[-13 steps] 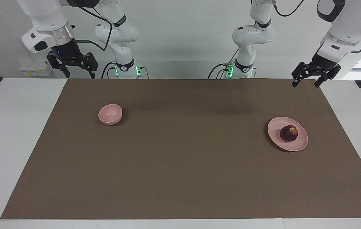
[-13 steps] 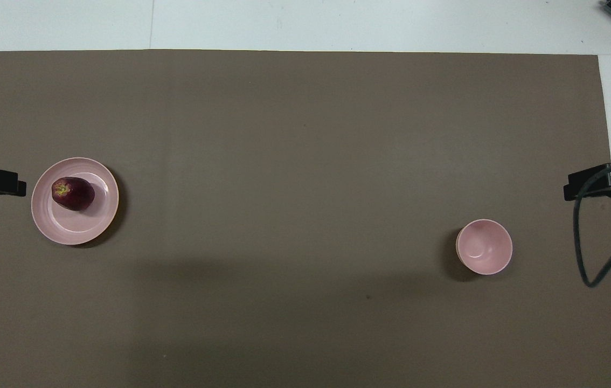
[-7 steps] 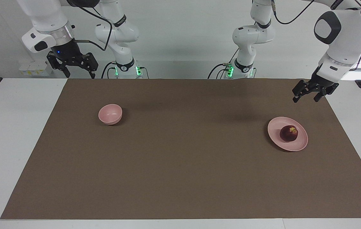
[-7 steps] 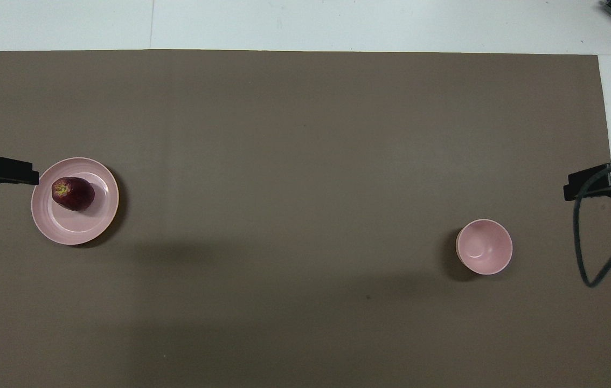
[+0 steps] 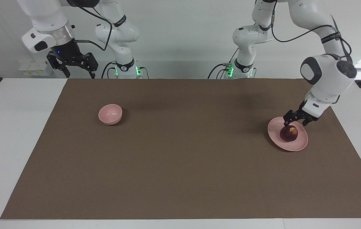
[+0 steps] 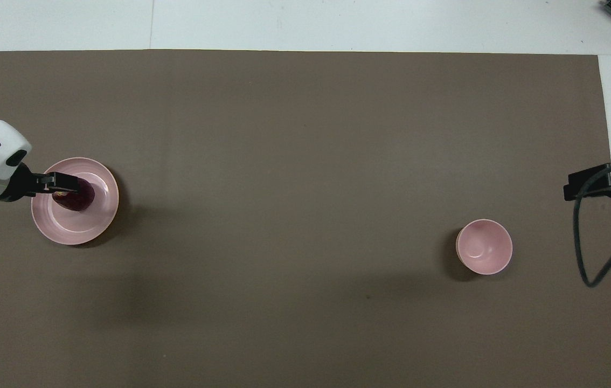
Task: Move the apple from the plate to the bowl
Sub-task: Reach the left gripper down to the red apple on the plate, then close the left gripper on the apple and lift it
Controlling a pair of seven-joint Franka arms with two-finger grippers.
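Presently, findings as follows
Bowl (image 5: 110,114): empty, toward the right arm's end of the brown mat (image 5: 180,178)
Right gripper (image 5: 78,75): fingers spread, waiting above the table edge
Left gripper (image 5: 294,122): fingers apart, low over the apple (image 5: 288,134), no grip
Apple: on the pink plate (image 5: 277,141), farther from the robots than the bowl
Handling: judged firm, light, smooth, liable to roll; grip across its widest part

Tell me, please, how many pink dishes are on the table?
2. The plate lies toward the left arm's end, holding the apple; the bowl stands toward the right arm's end, slightly nearer to the robots. Nothing seems hidden.
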